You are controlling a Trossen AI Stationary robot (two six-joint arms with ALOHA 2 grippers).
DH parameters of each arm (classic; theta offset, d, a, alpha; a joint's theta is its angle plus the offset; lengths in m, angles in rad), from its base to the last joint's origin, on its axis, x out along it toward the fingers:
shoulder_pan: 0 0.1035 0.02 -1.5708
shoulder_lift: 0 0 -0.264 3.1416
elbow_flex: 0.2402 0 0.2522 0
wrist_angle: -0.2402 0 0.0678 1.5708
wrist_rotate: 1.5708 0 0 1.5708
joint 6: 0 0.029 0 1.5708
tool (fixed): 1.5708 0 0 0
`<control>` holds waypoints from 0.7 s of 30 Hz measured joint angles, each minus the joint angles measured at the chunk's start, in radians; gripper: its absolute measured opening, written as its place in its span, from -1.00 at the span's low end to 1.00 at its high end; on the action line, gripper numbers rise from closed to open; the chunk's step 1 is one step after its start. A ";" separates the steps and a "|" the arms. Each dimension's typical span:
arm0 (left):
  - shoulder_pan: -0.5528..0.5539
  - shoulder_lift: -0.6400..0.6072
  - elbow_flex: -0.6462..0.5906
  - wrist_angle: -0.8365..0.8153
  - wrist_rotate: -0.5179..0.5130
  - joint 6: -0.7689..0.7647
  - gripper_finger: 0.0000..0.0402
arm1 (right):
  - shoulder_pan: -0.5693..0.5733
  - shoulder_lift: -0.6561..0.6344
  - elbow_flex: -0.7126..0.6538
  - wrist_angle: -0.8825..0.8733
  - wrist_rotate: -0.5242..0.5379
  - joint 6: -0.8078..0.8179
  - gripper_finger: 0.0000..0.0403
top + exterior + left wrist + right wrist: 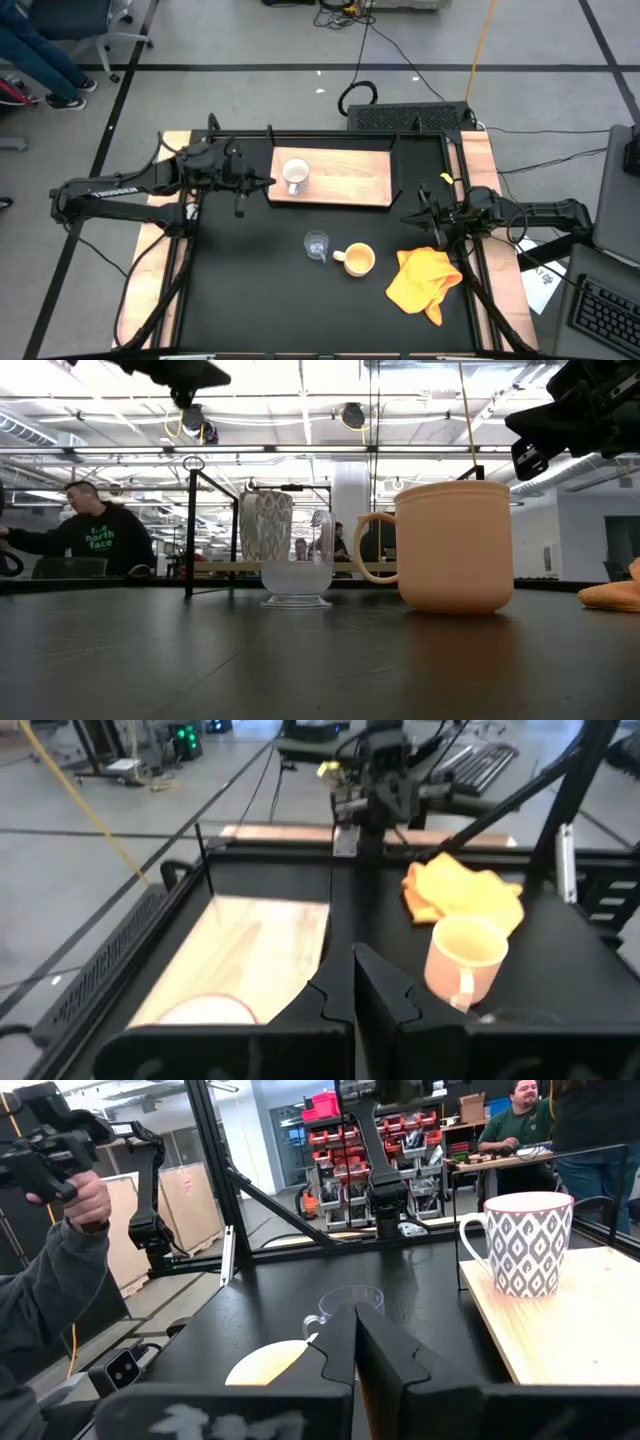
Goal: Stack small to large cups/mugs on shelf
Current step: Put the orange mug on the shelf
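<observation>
A white patterned mug (295,176) stands upright on the left part of the light-wood shelf (345,180); it also shows in the right wrist view (525,1240). A clear glass cup (317,245) and an orange-yellow mug (357,259) stand side by side on the black tabletop, nearer than the shelf. In the low view the glass cup (295,575) stands left of the orange-yellow mug (455,545). My left gripper (268,181) is shut and empty, in the air at the shelf's left edge. My right gripper (408,216) is shut and empty, right of the shelf.
A crumpled yellow cloth (425,280) lies on the table right of the orange-yellow mug. Black frame bars (330,133) run along the table's far and side edges. A person's hand (60,1180) holds a controller beyond the table. Bare tabletop (250,290) lies at the near left.
</observation>
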 joint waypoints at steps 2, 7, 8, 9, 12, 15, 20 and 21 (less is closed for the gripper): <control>-0.016 -0.018 -0.055 0.050 0.000 0.000 -1.00 | 0.000 0.000 0.000 -0.004 0.000 0.000 -1.00; -0.056 -0.078 -0.205 0.202 0.001 -0.016 -1.00 | 0.000 0.000 0.000 -0.013 0.000 0.000 -1.00; -0.061 -0.091 -0.229 0.224 0.001 -0.019 -1.00 | 0.000 0.000 0.000 -0.014 0.000 0.000 -1.00; -0.065 -0.105 -0.249 0.236 0.001 -0.019 -1.00 | 0.000 0.000 0.000 -0.018 0.000 0.000 -1.00; -0.074 -0.147 -0.301 0.251 -0.006 -0.019 -1.00 | 0.000 0.000 0.000 -0.018 0.000 0.002 -1.00; -0.081 -0.207 -0.348 0.251 -0.038 -0.020 -1.00 | 0.000 0.000 0.000 -0.018 0.000 0.007 -1.00; -0.103 -0.323 -0.419 0.258 -0.053 -0.021 -1.00 | 0.000 0.000 0.000 -0.018 0.000 0.001 -1.00; -0.109 -0.341 -0.432 0.257 -0.057 -0.023 -1.00 | 0.000 0.000 0.000 -0.017 0.000 0.001 -1.00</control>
